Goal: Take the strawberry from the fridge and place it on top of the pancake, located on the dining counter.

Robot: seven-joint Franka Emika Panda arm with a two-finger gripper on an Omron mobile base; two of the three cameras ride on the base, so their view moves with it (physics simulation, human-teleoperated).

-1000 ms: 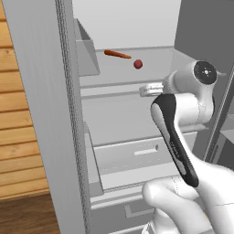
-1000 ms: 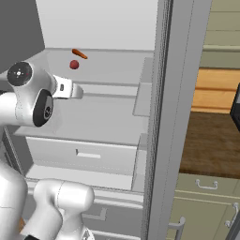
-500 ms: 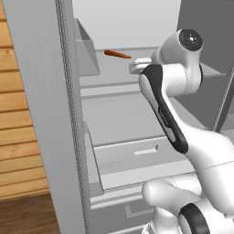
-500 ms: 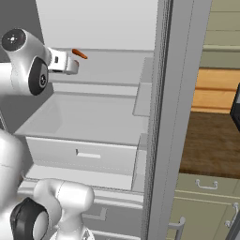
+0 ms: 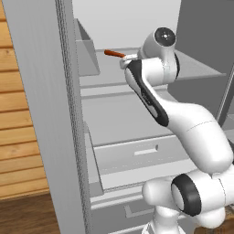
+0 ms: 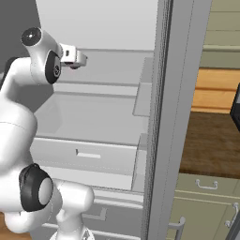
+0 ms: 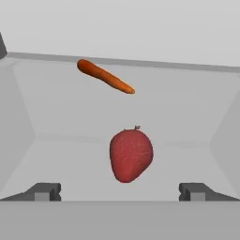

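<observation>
Blocking the strawberry [image 7: 131, 155] in both base views, the arm holds its end effector [image 7: 120, 191] spread apart.

Strawberry [image 7: 131, 155] behind arm in base views

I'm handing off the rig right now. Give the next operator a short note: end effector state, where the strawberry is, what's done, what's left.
End effector: open, holding nothing, reaching into the fridge at shelf level.
Strawberry: on the fridge shelf, centred just ahead of the fingertips, not touched. A carrot-like orange stick lies farther back on the same shelf; leave it.
Done: fridge open, end effector lined up.
Left: advance, close on the strawberry, carry it to the pancake on the dining counter.
</observation>
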